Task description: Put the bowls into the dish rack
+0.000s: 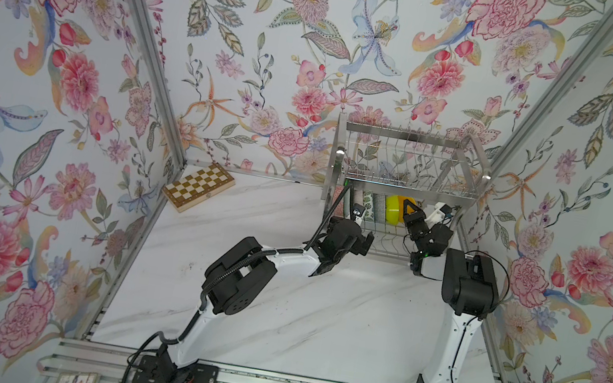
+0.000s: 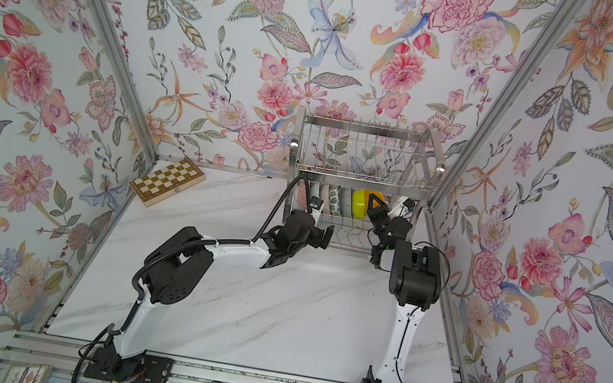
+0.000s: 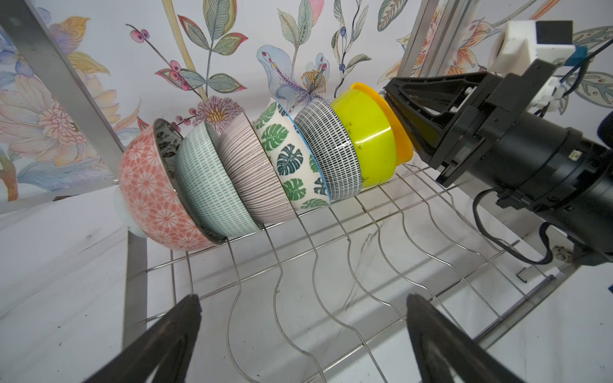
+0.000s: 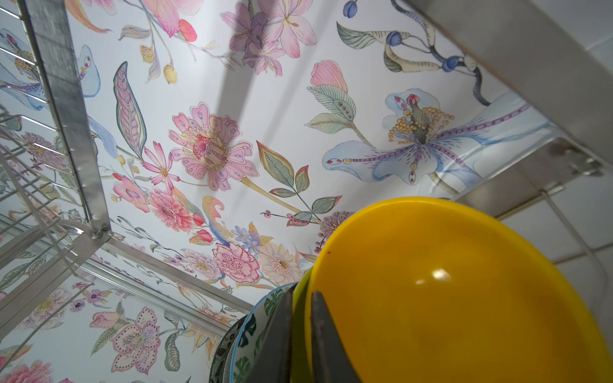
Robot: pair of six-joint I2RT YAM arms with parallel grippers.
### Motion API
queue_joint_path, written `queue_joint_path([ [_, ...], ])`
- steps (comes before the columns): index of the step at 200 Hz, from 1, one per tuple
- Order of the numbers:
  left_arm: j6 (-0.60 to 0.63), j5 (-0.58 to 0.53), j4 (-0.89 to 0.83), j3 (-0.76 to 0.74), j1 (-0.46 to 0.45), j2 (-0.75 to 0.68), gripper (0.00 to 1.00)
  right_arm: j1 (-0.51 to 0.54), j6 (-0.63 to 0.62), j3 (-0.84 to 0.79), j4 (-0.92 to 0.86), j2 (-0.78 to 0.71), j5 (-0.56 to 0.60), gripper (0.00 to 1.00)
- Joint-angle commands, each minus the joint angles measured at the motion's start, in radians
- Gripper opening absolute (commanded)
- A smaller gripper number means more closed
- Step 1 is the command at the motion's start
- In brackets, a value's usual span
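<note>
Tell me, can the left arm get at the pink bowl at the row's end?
Probably yes. The left end effector hangs open facing the pink bowl with nothing between them; the dish rack leg right beside the bowl may crowd one finger.

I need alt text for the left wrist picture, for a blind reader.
Seven bowls stand on edge in a row on a wire shelf of the dish rack. The right gripper is closed on the rim of the orange bowl at one end; the left gripper, open and empty, is in the foreground.
</note>
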Motion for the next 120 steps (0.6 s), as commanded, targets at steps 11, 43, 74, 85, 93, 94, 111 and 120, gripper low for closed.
queue_joint_path([
  [11,0.016,-0.009,0.006,0.01,0.023,0.008,0.99,-0.009,-0.031,0.0,0.011,-0.016,-0.012,0.17],
  [43,0.006,-0.004,0.006,0.007,0.023,0.004,0.99,-0.014,-0.084,-0.027,-0.057,-0.064,0.006,0.21],
  [74,-0.006,0.006,0.008,0.002,0.022,0.0,0.99,-0.007,-0.188,-0.066,-0.189,-0.151,0.073,0.25],
  [85,-0.012,0.015,0.011,0.0,0.022,-0.001,0.99,-0.002,-0.234,-0.068,-0.281,-0.183,0.106,0.27],
  [93,-0.019,0.021,0.014,0.0,0.02,-0.003,0.99,0.004,-0.266,-0.076,-0.322,-0.205,0.131,0.28],
  [94,-0.019,0.023,0.014,0.0,0.019,-0.003,0.99,0.005,-0.269,-0.077,-0.325,-0.208,0.134,0.28],
  [111,-0.021,0.032,0.022,-0.001,0.019,-0.002,0.99,0.012,-0.304,-0.098,-0.382,-0.245,0.183,0.29],
  [120,-0.024,0.027,0.018,-0.002,0.019,-0.002,0.99,0.015,-0.316,-0.102,-0.409,-0.257,0.188,0.3],
])
